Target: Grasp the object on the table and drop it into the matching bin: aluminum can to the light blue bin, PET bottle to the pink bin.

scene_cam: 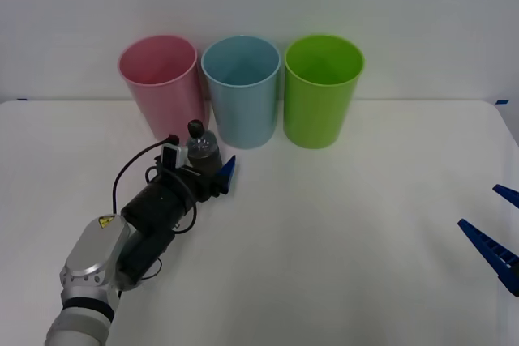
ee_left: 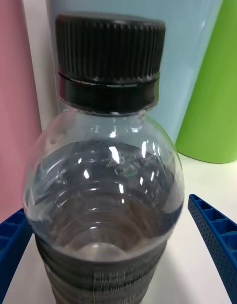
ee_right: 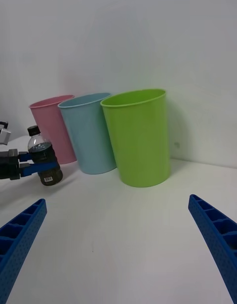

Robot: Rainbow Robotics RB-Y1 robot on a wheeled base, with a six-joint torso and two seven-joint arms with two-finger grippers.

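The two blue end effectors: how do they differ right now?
The left end effector reaches out in front of the pink bin, its fingers either side of the bottle. The right end effector waits open at the table's right edge, holding nothing. Both have blue ribbed fingers.

No words, brand names or numbers can be read anywhere. The only clear sign is a small yellow warning triangle [scene_cam: 105, 221] on the grey joint of the left arm [scene_cam: 96, 258], seen from the front; the symbol inside it is too small to make out. The bottle [ee_right: 43, 157] carries a dark label band [ee_left: 101, 279] with faint rows of pale print, too blurred to read. In the right wrist view, a small white patch [ee_right: 48, 178] sits low on that label, possibly a barcode, also unreadable. The bins bear no markings.
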